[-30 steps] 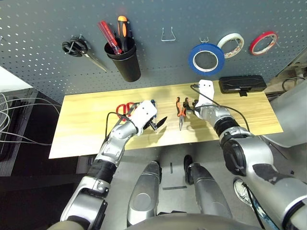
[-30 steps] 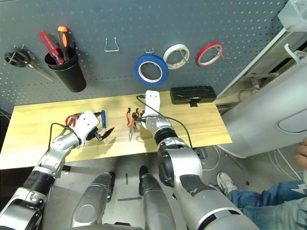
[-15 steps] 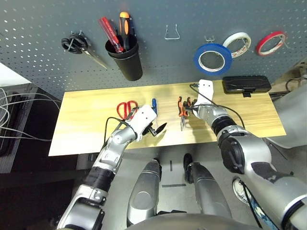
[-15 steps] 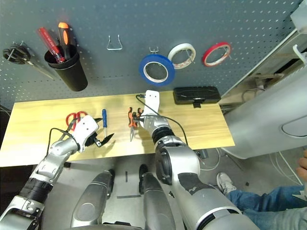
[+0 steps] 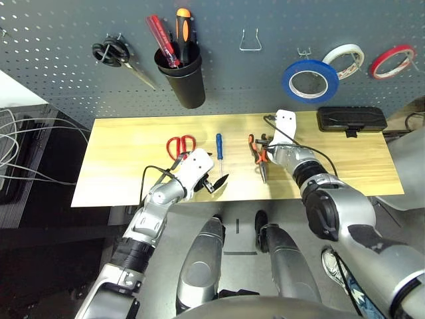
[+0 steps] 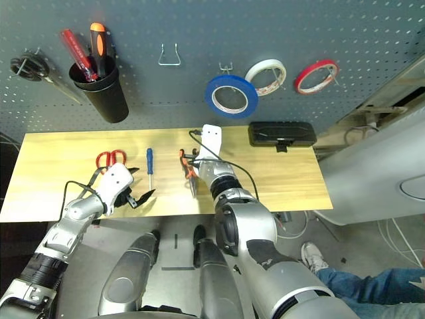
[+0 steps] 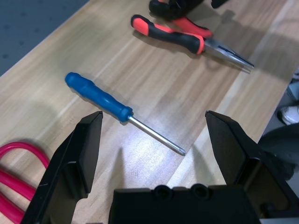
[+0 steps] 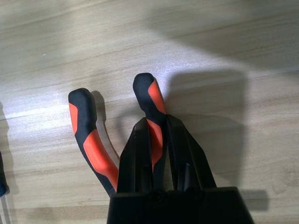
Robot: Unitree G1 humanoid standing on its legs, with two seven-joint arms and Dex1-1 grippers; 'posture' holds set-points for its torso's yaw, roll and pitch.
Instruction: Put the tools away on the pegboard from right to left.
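Right gripper (image 8: 156, 135): black fingers pinched on one handle of the orange-and-black-handled pliers (image 5: 259, 153) — lying on the pale wooden table (image 5: 119, 159).
Left gripper (image 7: 156, 140): jaws spread wide — small blue-handled screwdriver (image 7: 107, 100) lies just ahead.

Worktop (image 5: 133, 143): pale wood, visible grain, smooth satin sheen. Pliers (image 8: 93, 140): matt rubbery orange-and-black grips, bare grey metal nose. Screwdriver (image 7: 100, 98): smooth blue plastic handle, polished metal shaft. Scissors (image 5: 179, 143): glossy red plastic loops. Pegboard (image 5: 60, 73): matt dark grey perforated panel. Left pincer (image 7: 159, 154): matt black plastic fingers. Cup (image 5: 182, 83): black plastic, slight gloss.
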